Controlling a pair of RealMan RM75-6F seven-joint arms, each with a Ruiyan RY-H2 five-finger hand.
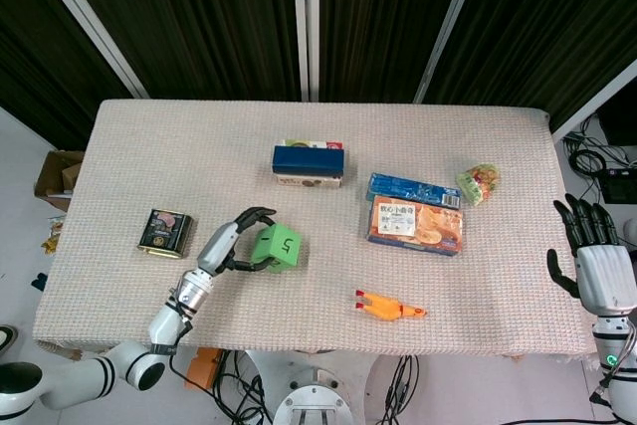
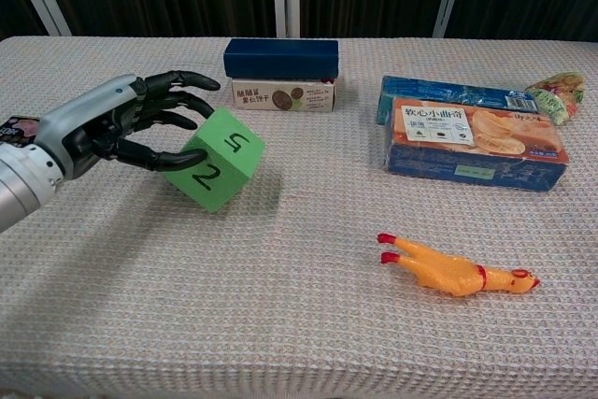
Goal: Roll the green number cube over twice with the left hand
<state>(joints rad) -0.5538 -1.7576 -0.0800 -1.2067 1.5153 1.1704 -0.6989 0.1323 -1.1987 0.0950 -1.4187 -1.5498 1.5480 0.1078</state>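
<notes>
Left hand (image 2: 112, 128) grips green number cube (image 2: 219, 171) from its left side, fingers (image 2: 173, 100) on top edge, thumb low. Cube tilted on one edge, faces 5 and 2 showing, front-left on table (image 1: 478, 286). Right hand (image 1: 597, 271) off table edge, fingers spread, holding nothing.
</notes>
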